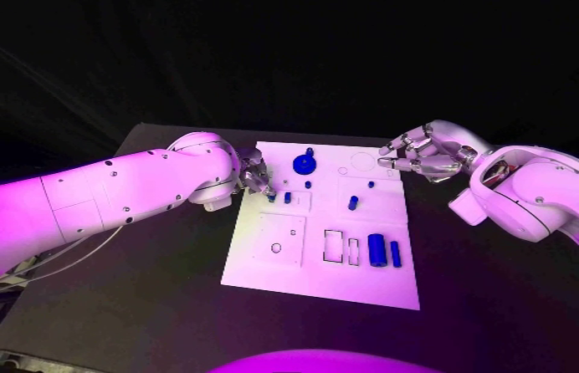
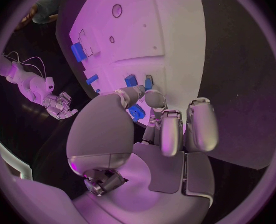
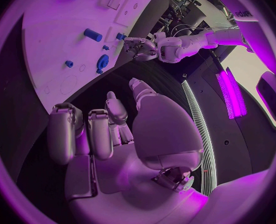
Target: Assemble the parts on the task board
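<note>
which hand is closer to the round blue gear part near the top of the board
Left. The left hand sits at the task board's left edge, just beside the round blue gear part. The right hand hovers off the board's far right corner, farther away.

1. Head view: high above, looking down on the whole task board (image 1: 321,268) and both arms.
2. Left wrist view: close behind the left hand (image 2: 157,129), facing across the board (image 2: 169,30).
3. Right wrist view: behind the right hand (image 3: 113,129), off the board's far right corner.
4. All three share the board (image 3: 63,40); each wrist view also catches the opposite hand.
</note>
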Tool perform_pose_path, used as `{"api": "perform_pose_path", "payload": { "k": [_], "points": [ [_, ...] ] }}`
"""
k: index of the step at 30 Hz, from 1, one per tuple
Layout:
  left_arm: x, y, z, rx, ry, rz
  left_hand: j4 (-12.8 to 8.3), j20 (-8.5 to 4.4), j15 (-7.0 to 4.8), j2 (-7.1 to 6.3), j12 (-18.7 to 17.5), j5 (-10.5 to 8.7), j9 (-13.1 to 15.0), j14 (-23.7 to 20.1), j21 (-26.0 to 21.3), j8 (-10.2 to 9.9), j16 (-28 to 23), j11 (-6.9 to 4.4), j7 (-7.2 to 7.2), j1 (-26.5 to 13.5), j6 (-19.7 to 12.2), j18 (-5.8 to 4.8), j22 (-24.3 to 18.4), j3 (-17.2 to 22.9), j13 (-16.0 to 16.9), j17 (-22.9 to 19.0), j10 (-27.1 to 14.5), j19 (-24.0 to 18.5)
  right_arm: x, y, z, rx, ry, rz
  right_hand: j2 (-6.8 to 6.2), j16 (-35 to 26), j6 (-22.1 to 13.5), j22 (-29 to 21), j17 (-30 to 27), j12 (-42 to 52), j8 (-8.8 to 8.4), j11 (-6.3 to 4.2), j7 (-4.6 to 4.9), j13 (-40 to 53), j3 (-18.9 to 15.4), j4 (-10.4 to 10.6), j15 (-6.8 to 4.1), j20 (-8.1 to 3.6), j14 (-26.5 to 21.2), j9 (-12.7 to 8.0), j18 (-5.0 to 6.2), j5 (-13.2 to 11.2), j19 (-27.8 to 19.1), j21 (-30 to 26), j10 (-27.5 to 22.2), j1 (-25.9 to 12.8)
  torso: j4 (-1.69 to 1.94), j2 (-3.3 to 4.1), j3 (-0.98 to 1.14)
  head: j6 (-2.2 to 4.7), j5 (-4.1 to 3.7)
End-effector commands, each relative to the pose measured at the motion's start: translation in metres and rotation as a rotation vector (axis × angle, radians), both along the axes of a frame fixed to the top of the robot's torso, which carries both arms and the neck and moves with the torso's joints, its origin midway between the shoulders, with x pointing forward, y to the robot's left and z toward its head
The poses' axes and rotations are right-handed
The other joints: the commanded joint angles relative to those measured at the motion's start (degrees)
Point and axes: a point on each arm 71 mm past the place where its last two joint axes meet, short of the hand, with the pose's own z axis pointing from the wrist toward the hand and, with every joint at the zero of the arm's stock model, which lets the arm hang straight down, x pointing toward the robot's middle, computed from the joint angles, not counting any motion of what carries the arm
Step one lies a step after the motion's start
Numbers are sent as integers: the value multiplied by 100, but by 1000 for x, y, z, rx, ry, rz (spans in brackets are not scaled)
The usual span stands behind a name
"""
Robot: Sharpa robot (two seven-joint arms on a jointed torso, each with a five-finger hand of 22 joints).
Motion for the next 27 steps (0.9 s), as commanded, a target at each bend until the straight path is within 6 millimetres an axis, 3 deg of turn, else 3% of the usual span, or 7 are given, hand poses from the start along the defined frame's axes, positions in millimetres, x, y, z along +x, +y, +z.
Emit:
{"api": "perform_pose_path", "payload": {
  "k": [1,27],
  "points": [
    [-2,0,-3,39,27,-24,-782,-9,-47,1,19,33,7,430,31,22,38,-12,-77,57,136,-57,-1,802,3,982,41,36,0,0,0,4,-3,6,41,-24,-10,358,702,12,35,-13,-25,-7,-12,21,-45,-25,393,-5,67,28,24,-29,26,12,-1,-1,0,-8,-7],
    [-3,-2,-5,54,61,-23,-774,-12,-52,-12,29,33,11,430,34,23,37,-18,-85,31,159,-58,4,807,28,981,71,38,-1,1,-1,4,-2,7,41,-24,-10,358,702,12,35,-13,-25,-7,-12,21,-45,-25,393,-5,67,28,24,-29,26,12,-8,0,5,-8,19]
  ]
}}
